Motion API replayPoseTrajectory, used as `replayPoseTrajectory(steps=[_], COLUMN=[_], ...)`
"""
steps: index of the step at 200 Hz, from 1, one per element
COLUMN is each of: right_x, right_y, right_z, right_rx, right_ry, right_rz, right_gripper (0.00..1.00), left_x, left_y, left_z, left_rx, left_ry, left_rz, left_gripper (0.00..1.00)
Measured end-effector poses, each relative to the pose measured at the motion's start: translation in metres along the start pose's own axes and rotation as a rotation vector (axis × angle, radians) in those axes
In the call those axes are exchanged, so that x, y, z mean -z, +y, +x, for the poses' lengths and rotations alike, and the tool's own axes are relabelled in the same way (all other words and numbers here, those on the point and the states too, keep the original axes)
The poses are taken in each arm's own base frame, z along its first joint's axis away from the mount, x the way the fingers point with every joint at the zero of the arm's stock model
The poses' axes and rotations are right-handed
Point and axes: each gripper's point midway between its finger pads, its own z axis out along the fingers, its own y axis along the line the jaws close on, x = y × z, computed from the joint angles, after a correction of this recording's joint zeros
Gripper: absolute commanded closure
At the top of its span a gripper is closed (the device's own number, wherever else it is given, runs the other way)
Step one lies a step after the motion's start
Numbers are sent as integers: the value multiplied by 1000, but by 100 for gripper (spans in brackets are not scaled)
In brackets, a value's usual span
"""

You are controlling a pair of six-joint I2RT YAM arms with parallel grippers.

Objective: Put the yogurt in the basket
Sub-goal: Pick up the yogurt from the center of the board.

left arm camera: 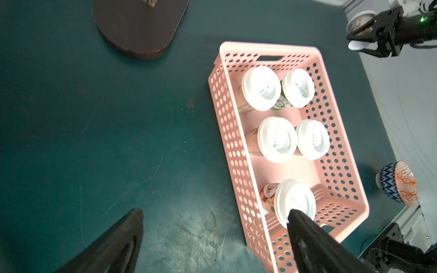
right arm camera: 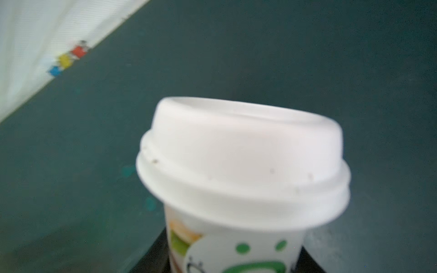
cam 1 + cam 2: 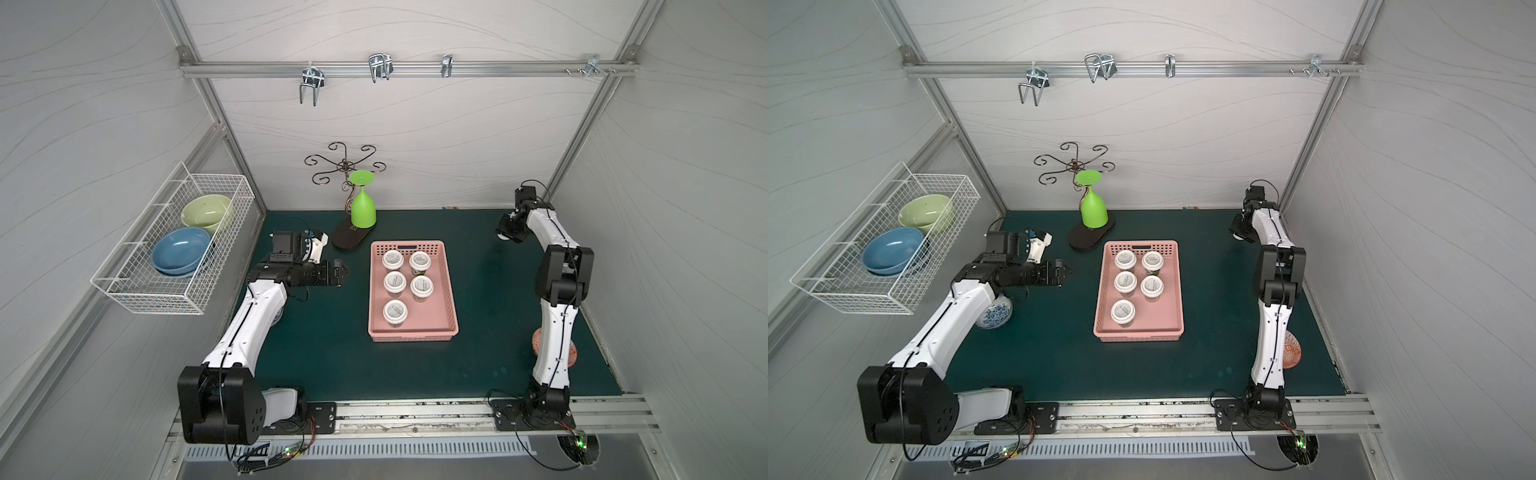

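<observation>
Right gripper [image 3: 509, 232] fingers clamped on sixth yogurt cup [image 2: 243, 165], far right; pink basket [image 3: 453, 291] lies leftward, free slot beside lone near cup [image 3: 395, 311]. Left gripper [image 3: 341, 271] fingers apart, moving.

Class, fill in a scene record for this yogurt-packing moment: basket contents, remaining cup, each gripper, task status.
Basket contents: five yogurt cups, upright, in the pink basket
Remaining cup: sixth yogurt cup, outside the basket, far right
Right gripper: shut on sixth yogurt cup
Left gripper: open, empty, left of the basket
Task status: one cup not yet in
</observation>
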Motion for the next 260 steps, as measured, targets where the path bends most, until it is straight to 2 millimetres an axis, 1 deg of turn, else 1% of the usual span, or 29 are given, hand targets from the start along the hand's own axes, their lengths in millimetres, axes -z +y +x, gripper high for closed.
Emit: replayPoseTrajectory(steps=[14, 25, 37, 48, 58, 69, 79, 93, 107, 121, 143, 161, 177, 213, 231, 260], right_x=[31, 57, 87, 107, 127, 143, 158, 175, 192, 209, 231, 243, 252, 263, 265, 271], right_y=[22, 45, 73, 94, 116, 135, 155, 176, 194, 203, 210, 216, 224, 234, 238, 244], right_z=[3, 8, 19, 31, 48, 66, 87, 116, 146, 169, 193, 210, 235, 287, 307, 333], right_rx=[21, 51, 93, 132, 182, 239, 309, 404, 492, 552, 632, 712, 812, 999, 1078, 1188], right_ry=[-31, -67, -97, -121, -139, -151, -163, -183, -204, -233, -296, -338, -357, -351, -346, -348], right_rz=[-67, -137, -220, -285, -345, -398, -452, -525, -610, -694, -802, -864, -924, -1026, -1059, -1102], right_gripper=[56, 56, 56, 56, 56, 56, 56, 56, 56, 56, 57, 56, 56, 55, 55, 55], left_x=[11, 19, 28, 36, 43, 51, 57, 63, 66, 66, 65, 63, 60, 57, 58, 57], left_y=[-7, -13, -20, -29, -38, -48, -59, -75, -93, -111, -138, -153, -166, -189, -198, -207], left_z=[-12, -22, -32, -42, -48, -57, -61, -66, -65, -60, -49, -40, -33, -24, -21, -10], left_rx=[-4, -7, -12, -24, -34, -49, -62, -88, -111, -132, -154, -150, -151, -164, -173, -178], left_ry=[-33, -58, -79, -99, -111, -127, -135, -140, -127, -99, -46, 2, 48, 116, 136, 179], left_rz=[6, 12, 26, 44, 62, 86, 110, 152, 201, 258, 362, 431, 484, 569, 601, 632], left_gripper=[1, 1, 1, 1, 1, 1, 1, 1, 2, 2, 2, 1, 1, 1, 1, 1])
